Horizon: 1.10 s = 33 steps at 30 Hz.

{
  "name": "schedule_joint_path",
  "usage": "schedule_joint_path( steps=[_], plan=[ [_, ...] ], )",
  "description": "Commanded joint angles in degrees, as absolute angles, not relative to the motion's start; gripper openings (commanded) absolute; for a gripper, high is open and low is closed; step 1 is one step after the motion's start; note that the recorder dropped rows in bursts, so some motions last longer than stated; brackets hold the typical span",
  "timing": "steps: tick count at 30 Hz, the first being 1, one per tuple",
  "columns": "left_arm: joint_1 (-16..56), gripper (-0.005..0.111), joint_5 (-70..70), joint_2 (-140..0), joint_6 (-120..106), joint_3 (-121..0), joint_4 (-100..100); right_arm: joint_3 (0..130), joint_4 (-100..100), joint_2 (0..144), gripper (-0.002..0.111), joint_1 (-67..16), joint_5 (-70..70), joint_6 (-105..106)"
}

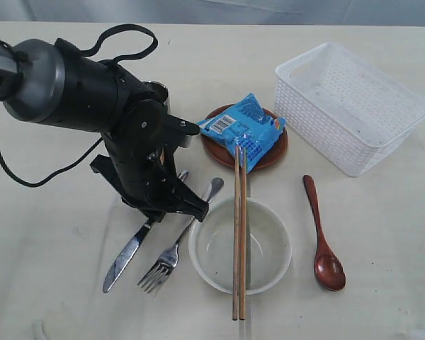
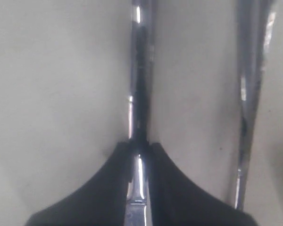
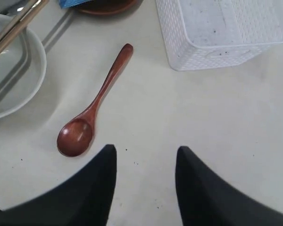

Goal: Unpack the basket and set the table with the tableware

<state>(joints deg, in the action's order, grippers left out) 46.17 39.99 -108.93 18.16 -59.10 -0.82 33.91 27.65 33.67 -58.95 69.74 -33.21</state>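
My left gripper (image 2: 140, 143) is down at the table (image 1: 49, 241), shut on the handle of the metal knife (image 2: 138, 186); the knife's blade (image 1: 124, 258) sticks out from under the arm. The fork (image 1: 171, 253) lies right beside it, apart from the jaws. An off-white bowl (image 1: 269, 241) has two chopsticks (image 1: 239, 234) laid across it. The wooden spoon (image 1: 322, 241) lies right of the bowl. A steel cup (image 1: 158, 91) peeks out behind the left arm. My right gripper (image 3: 145, 150) is open over bare table, near the spoon (image 3: 92, 113). The white basket (image 1: 319, 127) shows nothing inside.
A blue snack packet (image 1: 244, 127) lies on the brown plate (image 1: 276, 152) behind the bowl. The basket (image 3: 212, 56) stands at the back right, close to the spoon's handle end. The left arm's bulk and cable cover the left middle of the table.
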Motion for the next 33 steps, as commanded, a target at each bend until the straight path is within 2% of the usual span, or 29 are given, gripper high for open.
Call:
schedule_joint_path(
  steps=[1, 11, 17, 27, 30, 33],
  plan=[
    [46.51, 0.000, 42.58, -109.35, 21.09, -59.19, -1.70, 33.81, 28.54, 33.29, 0.040, -58.90, 69.96, -33.37],
    [46.51, 0.000, 47.84, -107.53, 35.24, -59.19, 6.39, 33.81, 28.54, 33.29, 0.040, -58.90, 69.96, -33.26],
    [43.36, 0.000, 48.27, -107.74, 37.75, -59.19, 5.13, 33.81, 28.54, 33.29, 0.040, -58.90, 69.96, -33.26],
    [43.25, 0.001, 48.42, -108.11, 39.89, -59.09, 3.87, 33.81, 28.54, 33.29, 0.040, -58.90, 69.96, -33.26],
    [43.25, 0.009, 48.81, -108.11, 39.89, -59.09, 3.87, 33.81, 28.54, 33.29, 0.040, -58.90, 69.96, -33.26],
    [43.25, 0.025, 48.81, -108.11, 40.13, -59.09, 3.87, 33.81, 28.54, 33.29, 0.040, -58.90, 69.96, -33.26]
  ],
)
